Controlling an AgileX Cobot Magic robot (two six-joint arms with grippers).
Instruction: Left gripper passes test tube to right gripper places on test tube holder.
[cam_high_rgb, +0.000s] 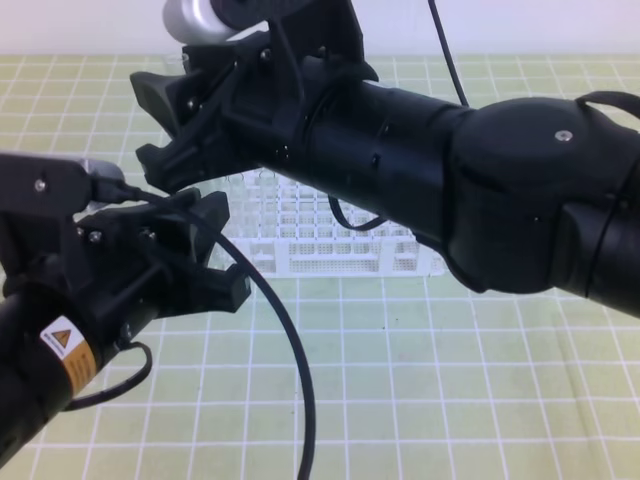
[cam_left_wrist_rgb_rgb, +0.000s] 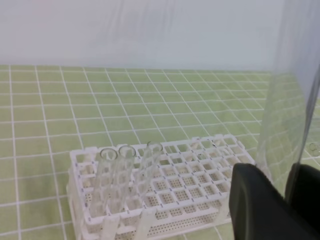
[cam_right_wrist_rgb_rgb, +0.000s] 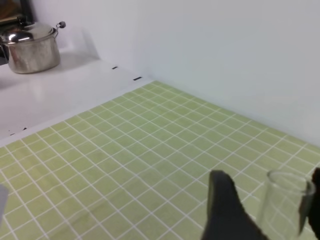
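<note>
Handover step in hand: your left gripper (cam_high_rgb: 215, 250) sits low and near the camera, jaws clenched on the test tube (cam_left_wrist_rgb_rgb: 292, 100), which in the left wrist view rises as a broad clear column from between the two black fingers (cam_left_wrist_rgb_rgb: 255, 200). In the high view the glass cannot be made out. Your right gripper (cam_high_rgb: 165, 125) reaches across above and just behind the left one, jaws spread wide; in the right wrist view the open rim of the tube (cam_right_wrist_rgb_rgb: 287, 192) stands between its fingers (cam_right_wrist_rgb_rgb: 222, 202), apparently untouched by either, though contact is hard to judge. The test tube holder (cam_high_rgb: 330, 240) rests on the green gridded tabletop (cam_high_rgb: 450, 380) beyond and below both sets of jaws, with three other tubes (cam_left_wrist_rgb_rgb: 122, 170) upright at one end. Judgement: transfer not yet made. Next, close the right jaws squarely on the glass near its rim, confirm the hold, and only then release the left; thin smooth glass will likely slip or tilt if the grips do not overlap
</note>
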